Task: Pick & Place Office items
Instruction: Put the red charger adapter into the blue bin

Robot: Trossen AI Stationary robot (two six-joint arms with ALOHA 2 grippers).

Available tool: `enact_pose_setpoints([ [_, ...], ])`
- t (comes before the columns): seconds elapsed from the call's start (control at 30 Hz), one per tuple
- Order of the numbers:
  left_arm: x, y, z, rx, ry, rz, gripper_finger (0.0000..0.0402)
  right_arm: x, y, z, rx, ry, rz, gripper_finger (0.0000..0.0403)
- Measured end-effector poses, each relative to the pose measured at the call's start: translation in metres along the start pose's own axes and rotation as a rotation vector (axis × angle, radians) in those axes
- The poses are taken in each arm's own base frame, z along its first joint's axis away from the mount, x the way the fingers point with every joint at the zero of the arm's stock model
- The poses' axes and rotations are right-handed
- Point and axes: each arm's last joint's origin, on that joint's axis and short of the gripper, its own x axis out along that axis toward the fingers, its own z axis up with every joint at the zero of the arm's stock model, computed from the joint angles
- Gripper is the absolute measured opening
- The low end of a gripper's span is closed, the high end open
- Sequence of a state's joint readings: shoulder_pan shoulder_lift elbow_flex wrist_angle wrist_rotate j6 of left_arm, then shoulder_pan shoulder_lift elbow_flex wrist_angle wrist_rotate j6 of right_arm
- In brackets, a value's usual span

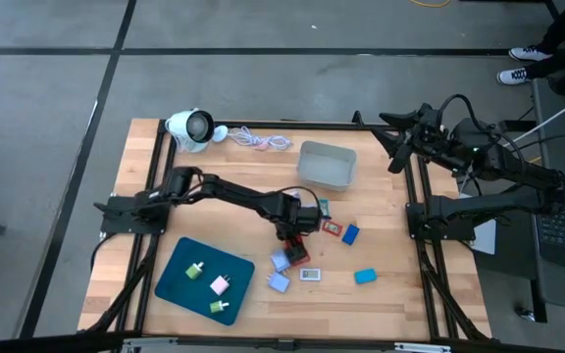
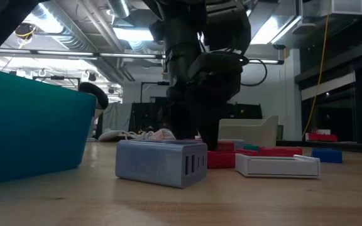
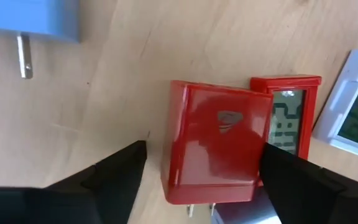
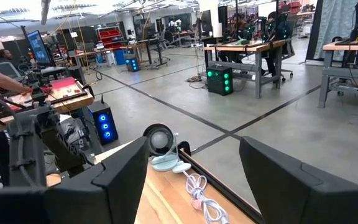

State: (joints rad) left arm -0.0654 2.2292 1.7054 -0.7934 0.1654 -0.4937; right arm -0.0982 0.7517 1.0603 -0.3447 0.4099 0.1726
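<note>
Glossy red plastic charger [image 3: 213, 143] on pale matt wooden table [image 3: 123, 81]

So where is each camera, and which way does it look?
High: above the table, looking straight down; shows both arms.
Low: at tabletop height, looking across; shows the left gripper coming down.
Left wrist: looks down at the red plug between open jaws.
Right wrist: raised, looks over the room; open jaws.
The left wrist and high views share the red plug.

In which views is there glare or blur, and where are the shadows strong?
Left wrist view: soft glare on the red charger top, between the open left gripper fingers. Low view: bright ceiling lights behind leave the arm nearly a silhouette; the near teal tray looks soft. High view: even light, faint shadows. Right wrist view: the near dark fingers are blurred.
</note>
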Motion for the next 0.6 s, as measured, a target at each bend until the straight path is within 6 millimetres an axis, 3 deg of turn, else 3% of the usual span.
enact_pose_setpoints([
  [0.13,-0.001,0.009,0.004,0.018,0.017,-0.038,0.0206,0.002,0.001,-0.001,-0.002,0.006,-0.002,0.0257],
  [0.27,-0.003,0.017,0.010,0.026,0.009,-0.055,0.0205,0.003,0.001,-0.001,-0.002,0.006,-0.015,0.0257],
  [0.47,-0.008,0.033,0.022,-0.003,0.012,-0.213,0.0205,0.004,0.001,-0.002,-0.003,0.009,-0.018,0.0257],
  [0.6,-0.039,0.042,0.032,0.014,-0.050,-0.345,0.0205,0.004,0.001,-0.002,-0.003,0.008,-0.019,0.0257],
])
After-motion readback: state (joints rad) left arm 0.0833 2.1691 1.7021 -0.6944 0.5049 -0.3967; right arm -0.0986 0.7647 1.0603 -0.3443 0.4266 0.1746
